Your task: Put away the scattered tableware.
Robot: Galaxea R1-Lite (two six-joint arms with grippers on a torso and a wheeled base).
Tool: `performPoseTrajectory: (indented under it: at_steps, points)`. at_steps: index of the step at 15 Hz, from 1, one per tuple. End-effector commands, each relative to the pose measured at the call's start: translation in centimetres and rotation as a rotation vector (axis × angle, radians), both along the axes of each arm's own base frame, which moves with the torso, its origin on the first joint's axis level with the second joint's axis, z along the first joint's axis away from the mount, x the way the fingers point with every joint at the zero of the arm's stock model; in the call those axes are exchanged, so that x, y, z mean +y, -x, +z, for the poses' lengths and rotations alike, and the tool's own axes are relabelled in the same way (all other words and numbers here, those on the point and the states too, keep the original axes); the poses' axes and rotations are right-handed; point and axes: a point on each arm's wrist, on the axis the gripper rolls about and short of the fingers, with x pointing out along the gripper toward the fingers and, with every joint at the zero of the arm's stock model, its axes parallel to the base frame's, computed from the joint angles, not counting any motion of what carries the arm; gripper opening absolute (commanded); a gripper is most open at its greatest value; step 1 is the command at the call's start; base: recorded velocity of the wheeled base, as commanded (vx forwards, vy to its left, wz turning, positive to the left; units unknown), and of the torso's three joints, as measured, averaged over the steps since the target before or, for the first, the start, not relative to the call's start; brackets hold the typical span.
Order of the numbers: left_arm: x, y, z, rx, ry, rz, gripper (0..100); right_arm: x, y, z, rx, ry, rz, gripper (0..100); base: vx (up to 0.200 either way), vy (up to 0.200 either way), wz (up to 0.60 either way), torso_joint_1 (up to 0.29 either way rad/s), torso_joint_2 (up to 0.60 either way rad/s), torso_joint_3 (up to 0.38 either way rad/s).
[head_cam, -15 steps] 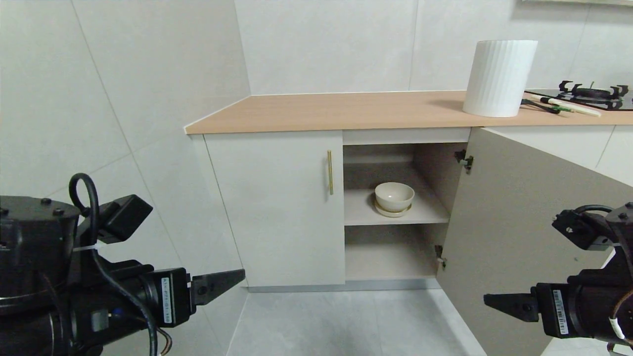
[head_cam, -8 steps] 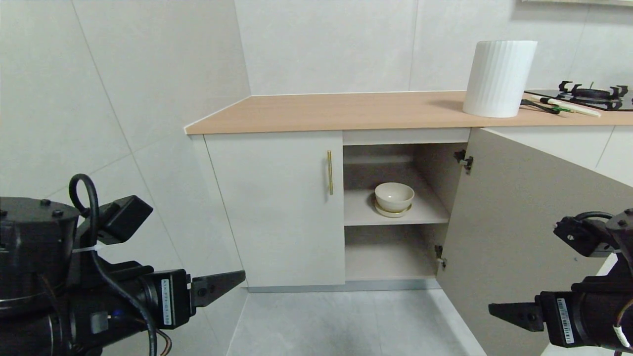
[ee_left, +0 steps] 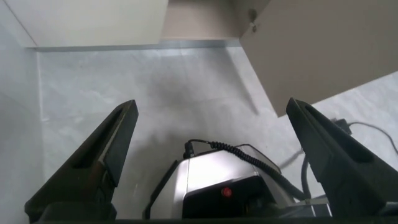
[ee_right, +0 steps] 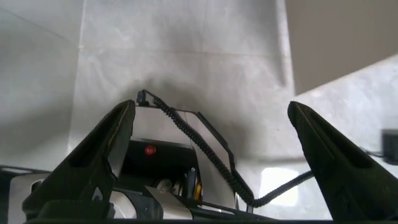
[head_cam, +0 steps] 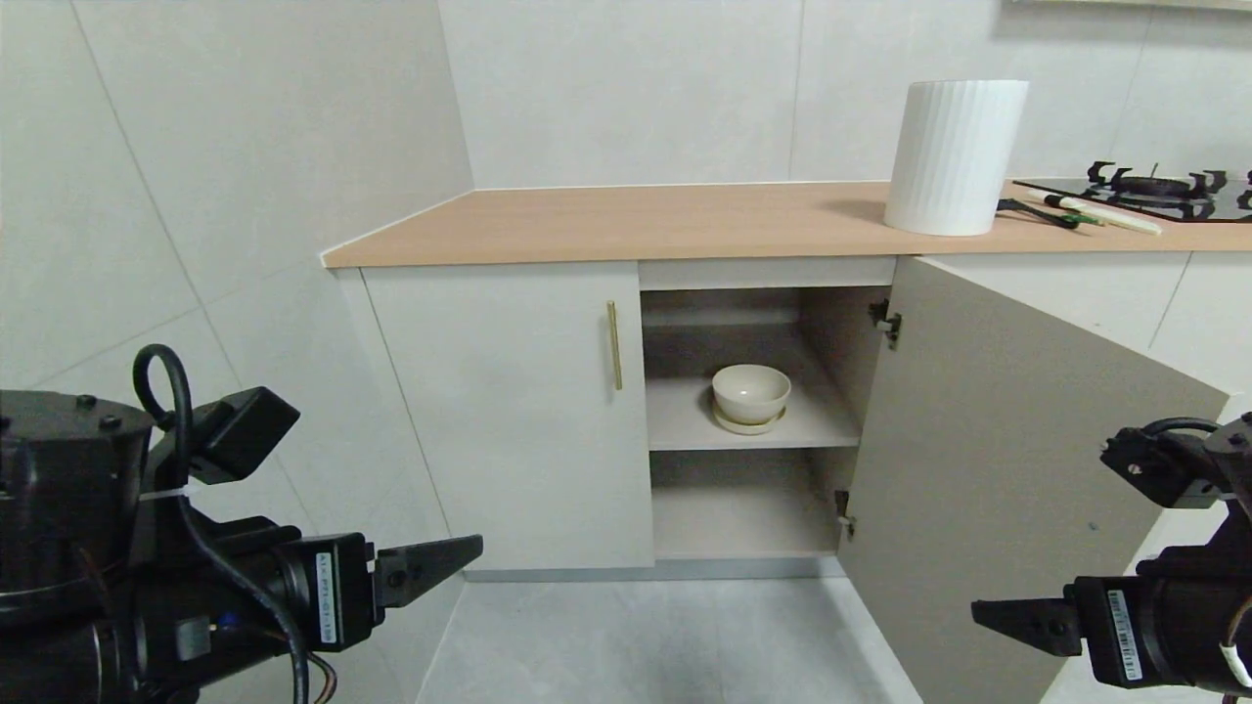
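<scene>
Inside the open lower cupboard, on the upper shelf, sits the round cream ceramic bowl, upright and resting on a small cream plate, with the lower shelf beneath them. To its right, the pale cupboard door stands swung wide open. The matching closed door on the other side carries a slim brass handle. Up on the light wooden counter stands a tall white ribbed cylinder, with a couple of long utensils just beside it and a black stove burner at the far end. The left gripper hangs low over the grey tiled floor, jaws spread wide apart and holding nothing, well short of the cupboard. The right gripper sits low too, in front of the open door, its jaws likewise wide apart and empty, well away from the bowl.
</scene>
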Motion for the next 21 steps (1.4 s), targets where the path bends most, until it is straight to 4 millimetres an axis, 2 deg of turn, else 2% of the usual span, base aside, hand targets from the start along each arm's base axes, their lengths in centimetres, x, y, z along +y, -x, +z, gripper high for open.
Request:
performPoseTrajectory:
  at_steps: [1, 7, 9, 15, 19, 21]
  points:
    - [0.0, 0.0, 0.0, 0.000, 0.000, 0.000, 100, 0.0, 0.0, -0.1, 0.009, 0.007, 0.001, 100, 0.000, -0.200, 0.00, 0.002, 0.00, -0.012]
    - [0.0, 0.1, 0.1, -0.005, 0.003, -0.002, 100, -0.5, -0.4, -0.2, 0.004, 0.036, -0.039, 100, 0.000, -0.200, 0.00, 0.004, 0.00, 0.000]
    - [0.0, 0.1, 0.1, -0.004, 0.002, -0.002, 100, -1.1, -0.7, -0.2, -0.001, 0.068, -0.059, 100, 0.000, 0.000, 0.00, 0.000, 0.00, 0.000]
    - [0.0, 0.1, 0.0, -0.002, 0.003, -0.001, 100, -6.4, -2.3, 0.4, -0.023, 0.213, -0.276, 100, 0.000, 0.000, 0.00, 0.000, 0.00, 0.000]
    - [0.0, 0.1, 0.1, -0.003, 0.003, -0.001, 100, -8.1, -4.3, -0.1, -0.032, 0.207, -0.377, 100, 0.000, 0.000, 0.00, 0.000, 0.00, 0.000]
    - [0.0, 0.1, 0.1, -0.003, 0.003, -0.001, 100, -9.2, -6.4, -0.9, -0.053, 0.193, -0.445, 100, 0.000, 0.000, 0.00, 0.000, 0.00, 0.000]
